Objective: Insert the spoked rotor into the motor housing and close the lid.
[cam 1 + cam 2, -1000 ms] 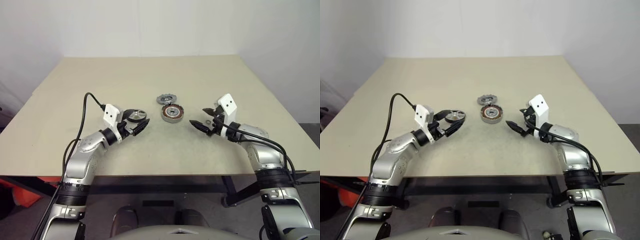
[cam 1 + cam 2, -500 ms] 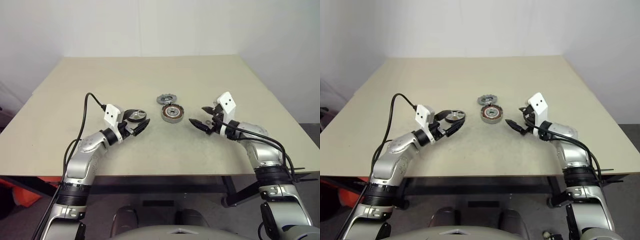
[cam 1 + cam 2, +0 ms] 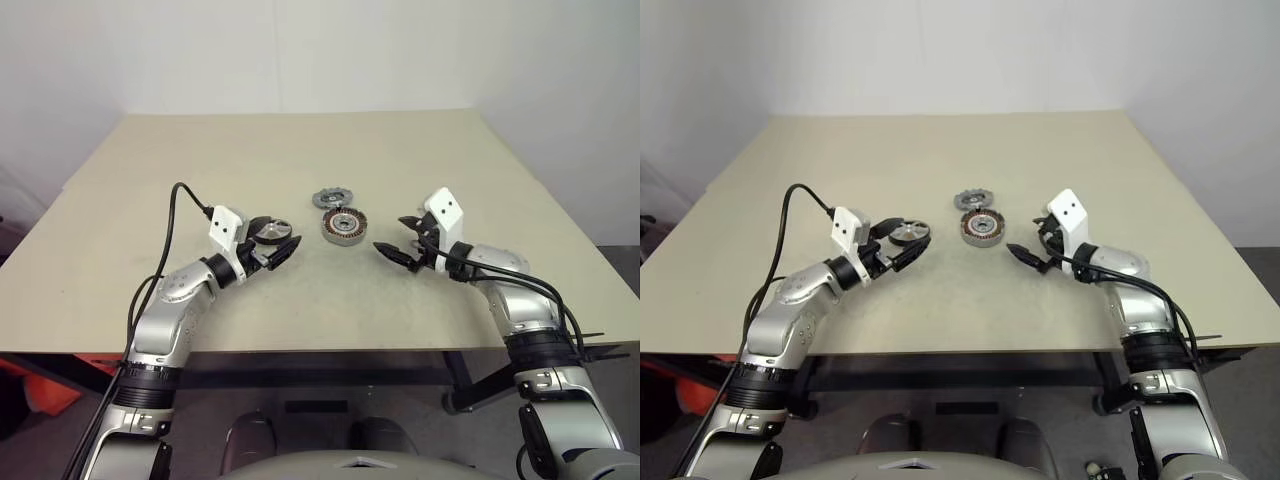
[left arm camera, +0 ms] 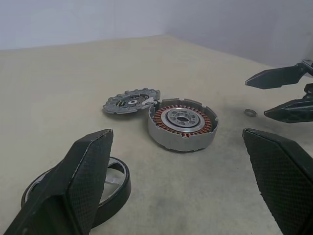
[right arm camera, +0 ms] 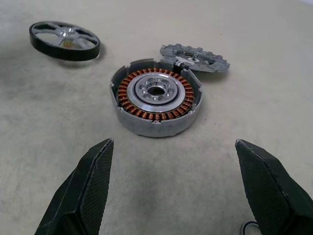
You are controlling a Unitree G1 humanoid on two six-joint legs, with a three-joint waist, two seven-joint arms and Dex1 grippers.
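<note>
Left wrist view: small ring (image 4: pixel 250 112) beside right gripper (image 4: pixel 283 93).

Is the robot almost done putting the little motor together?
Not yet; nothing looks done. The round grey motor housing with copper windings sits open on the beige table. The black-rimmed silver spoked rotor lies apart from it, and the flat grey toothed lid rests at its edge. The left tool and right tool are open, holding nothing. Inserting the rotor and closing the lid remain.
</note>
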